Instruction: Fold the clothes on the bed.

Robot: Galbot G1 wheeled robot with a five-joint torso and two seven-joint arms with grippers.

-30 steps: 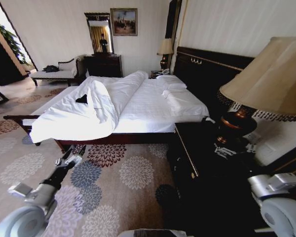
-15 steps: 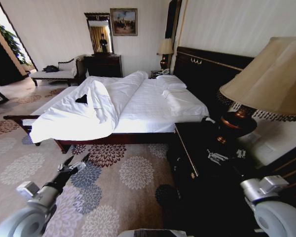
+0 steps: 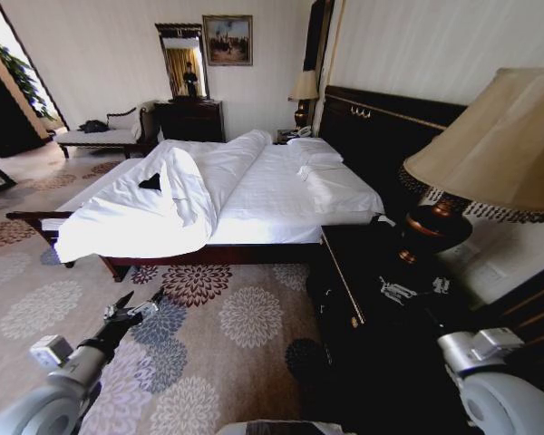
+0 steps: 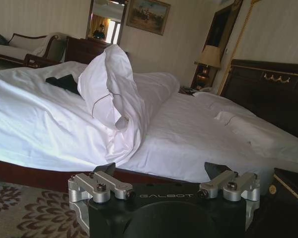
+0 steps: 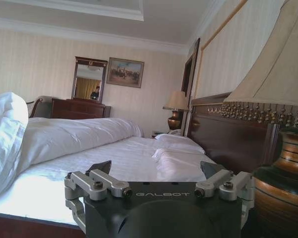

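Black clothes (image 3: 150, 183) lie on the bed (image 3: 272, 195), grippers apart

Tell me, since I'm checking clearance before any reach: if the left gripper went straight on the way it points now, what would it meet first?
Probably the white duvet draped over the near side of the bed. The left gripper, fingers open, points at it across bare carpet; depth is hard to judge.

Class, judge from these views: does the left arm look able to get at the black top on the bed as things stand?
Probably not: the left end effector hangs open over the carpet, short of the bed, with the black top lying beyond the bunched duvet.
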